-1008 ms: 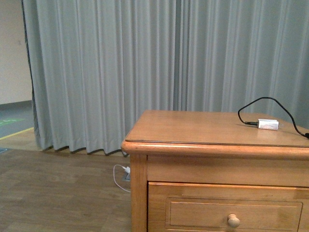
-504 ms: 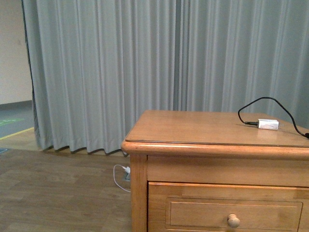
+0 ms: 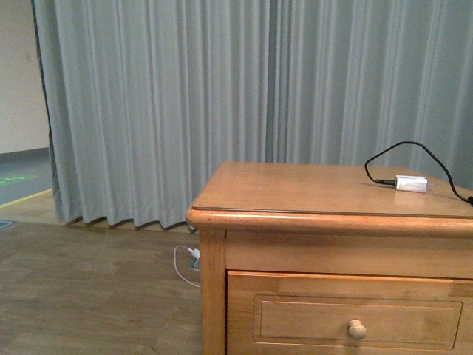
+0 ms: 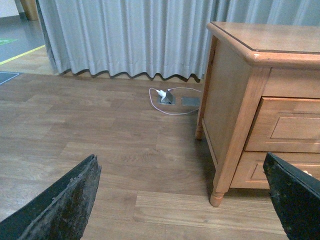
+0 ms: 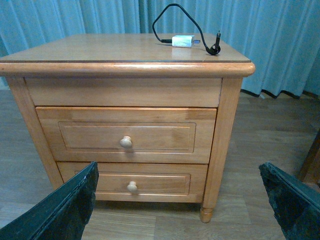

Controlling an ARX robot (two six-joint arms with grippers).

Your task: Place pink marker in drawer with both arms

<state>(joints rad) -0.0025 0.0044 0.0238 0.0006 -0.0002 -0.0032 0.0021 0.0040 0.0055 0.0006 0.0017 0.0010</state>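
Note:
The pink marker is out of view in every view. The drawer [image 3: 358, 319] is the upper one of a honey-wood cabinet, and it is shut; its round knob [image 5: 126, 142] shows in the right wrist view. My right gripper [image 5: 180, 202] is open and empty, facing the cabinet front from a distance, at about the height of its top. My left gripper [image 4: 182, 200] is also open and empty. It hangs over the wood floor to the left of the cabinet, with the drawer's edge [image 4: 295, 125] at the frame's side. Neither arm shows in the front view.
A white adapter with black cable [image 3: 411, 183] lies on the cabinet top [image 5: 100, 47]. A like lower drawer [image 5: 132, 183] sits below the upper one. Grey curtains [image 3: 185, 111] hang behind. A floor socket with a white cable [image 4: 166, 96] lies left of the cabinet.
The front view has shifted slightly: the cabinet now sits a little higher in the picture and more of the drawer front shows. Nothing on the cabinet has moved.

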